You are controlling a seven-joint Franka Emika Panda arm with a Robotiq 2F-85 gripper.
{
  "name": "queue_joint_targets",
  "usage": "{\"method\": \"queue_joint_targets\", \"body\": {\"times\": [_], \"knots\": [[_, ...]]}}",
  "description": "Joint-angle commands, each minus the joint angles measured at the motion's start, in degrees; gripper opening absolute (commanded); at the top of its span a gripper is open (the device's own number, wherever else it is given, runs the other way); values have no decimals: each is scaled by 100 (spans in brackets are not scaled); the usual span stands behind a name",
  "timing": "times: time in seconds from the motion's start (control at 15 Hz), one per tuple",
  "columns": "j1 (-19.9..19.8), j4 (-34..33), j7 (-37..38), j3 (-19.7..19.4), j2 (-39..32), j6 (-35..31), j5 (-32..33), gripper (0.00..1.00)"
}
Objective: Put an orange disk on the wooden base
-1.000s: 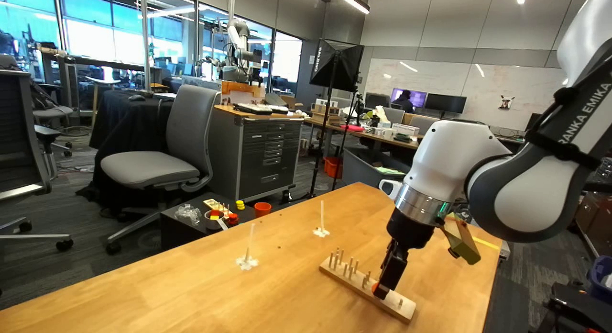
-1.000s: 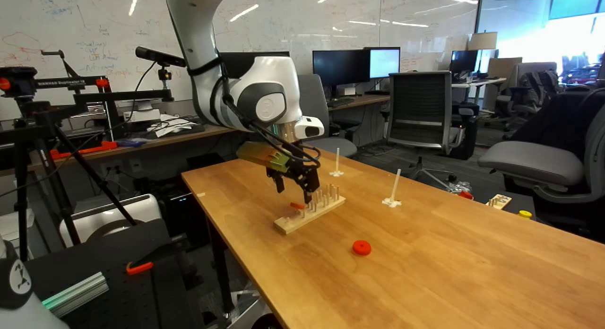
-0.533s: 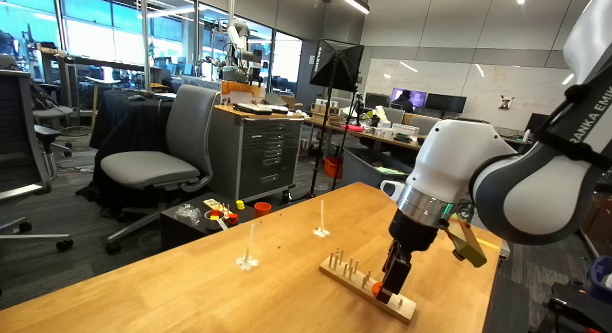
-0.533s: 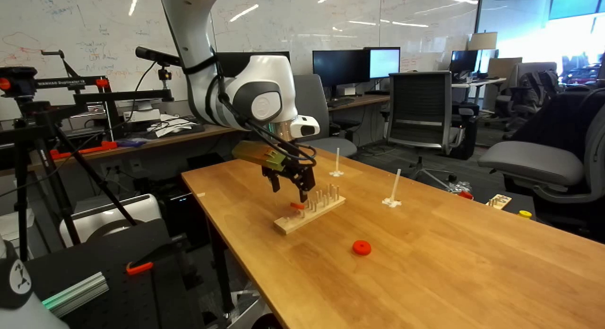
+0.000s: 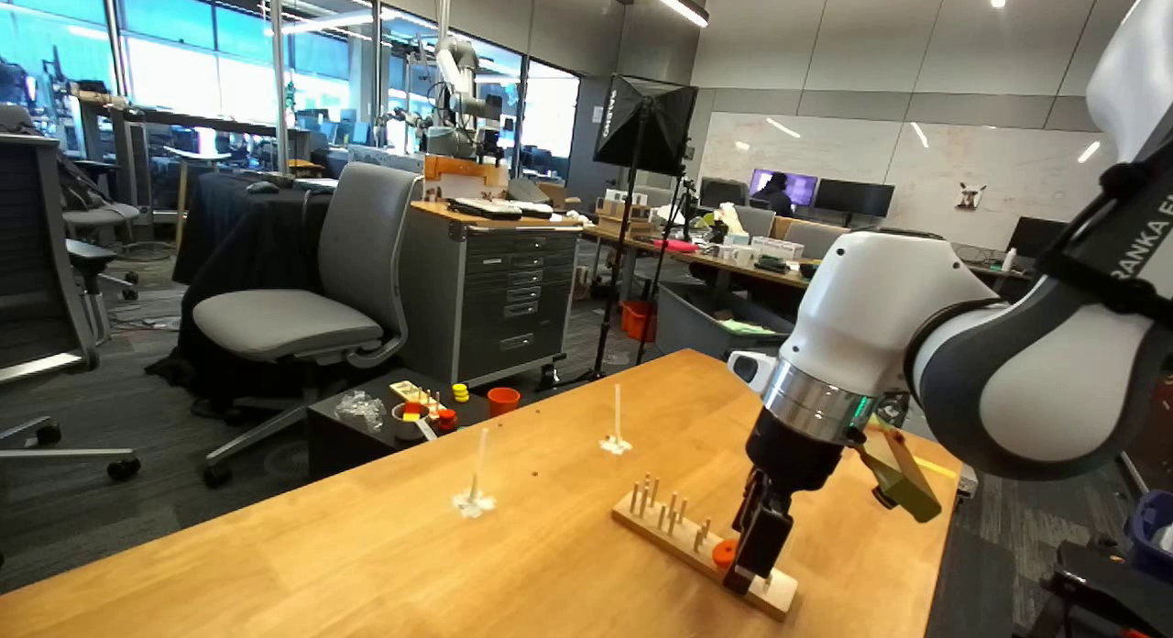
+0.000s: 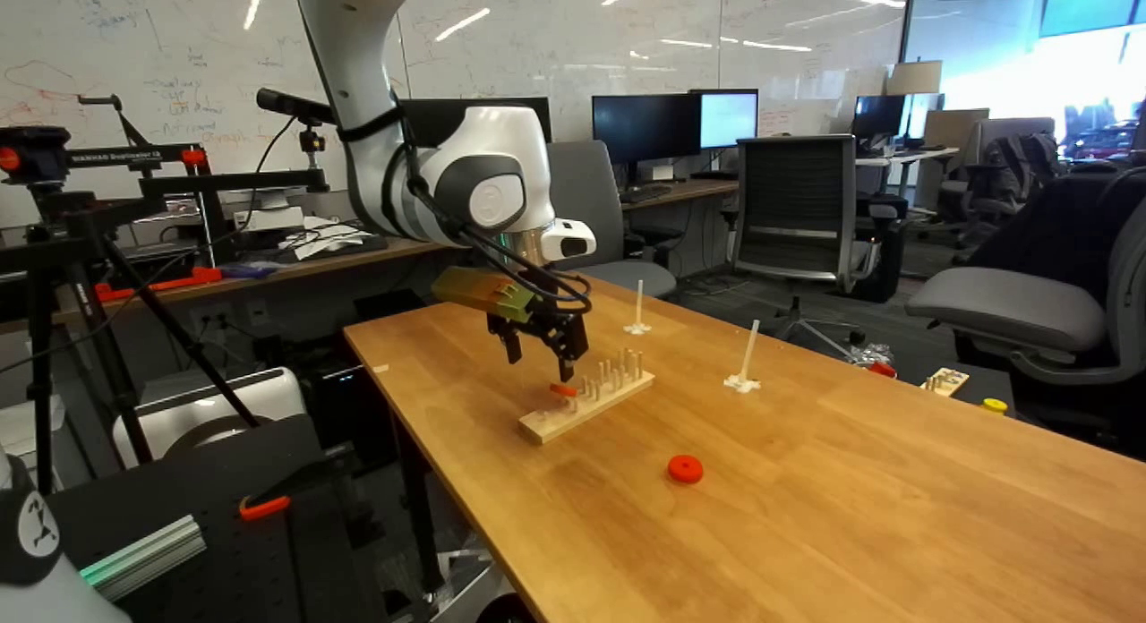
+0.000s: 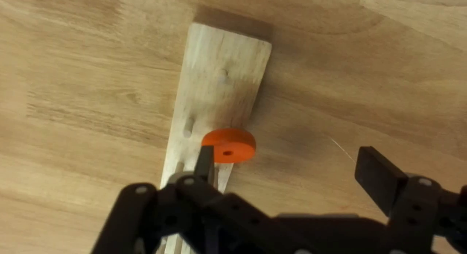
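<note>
The wooden base (image 5: 658,533), a pale strip with thin pegs, lies on the table in both exterior views. Over its pegs, in the wrist view, an orange disk (image 7: 237,148) shows a dark centre hole with no peg standing out of it. That disk (image 6: 563,390) looks raised above the strip; whether a peg enters it I cannot tell. My gripper (image 7: 286,151) is open, and the disk lies beside its left finger (image 7: 206,161), which covers part of it. Nothing is between the fingers. A second orange-red disk (image 6: 685,469) lies flat on the table.
Two thin whitish posts (image 6: 749,354) stand on the table with small round feet. Past the table edge, a low black stand (image 5: 353,450) carries an orange cup (image 5: 503,400), yellow disks (image 5: 460,392) and another pegged strip (image 6: 945,381).
My open gripper has shifted away from the pegs toward the base's bare end, exposing more of the orange disk. The disk and the base have stayed where they were.
</note>
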State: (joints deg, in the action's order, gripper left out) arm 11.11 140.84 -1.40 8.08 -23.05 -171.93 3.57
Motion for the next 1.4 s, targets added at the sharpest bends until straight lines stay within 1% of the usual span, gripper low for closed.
{"method": "queue_joint_targets", "body": {"times": [0.0,0.47,1.33], "knots": [[115,78,24,-50,195,129,109,100],[204,-8,60,-94,141,270,158,100],[129,-200,25,-73,71,762,139,100]]}}
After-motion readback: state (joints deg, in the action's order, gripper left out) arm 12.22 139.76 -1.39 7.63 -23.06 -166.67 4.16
